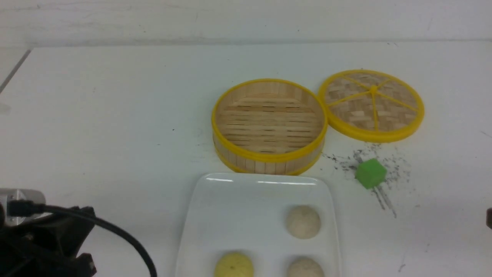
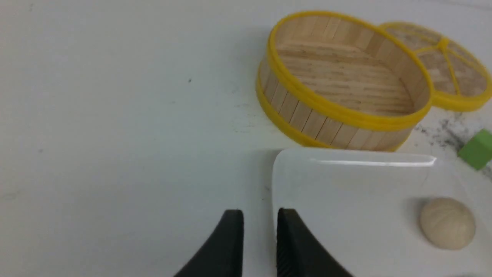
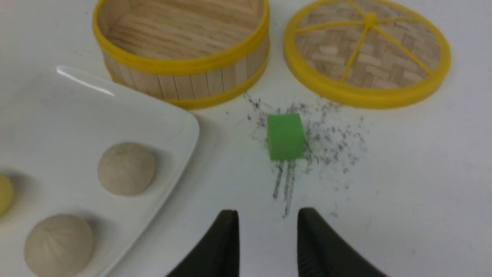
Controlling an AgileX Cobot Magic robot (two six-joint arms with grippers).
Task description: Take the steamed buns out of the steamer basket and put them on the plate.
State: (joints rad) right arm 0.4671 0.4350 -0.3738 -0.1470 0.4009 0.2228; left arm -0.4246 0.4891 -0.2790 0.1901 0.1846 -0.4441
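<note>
Jaws stand clear of buns [image 1: 302, 221] on plate [image 1: 238, 207].

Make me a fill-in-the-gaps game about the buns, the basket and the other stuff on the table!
1. The plate holds ____ steamed buns.
2. The steamer basket is completely ____ inside.
3. The cube near the woven lid is coloured ____.
4. Of the buns, just ____ is yellow; the others are beige.

Missing words: three, empty, green, one.
</note>
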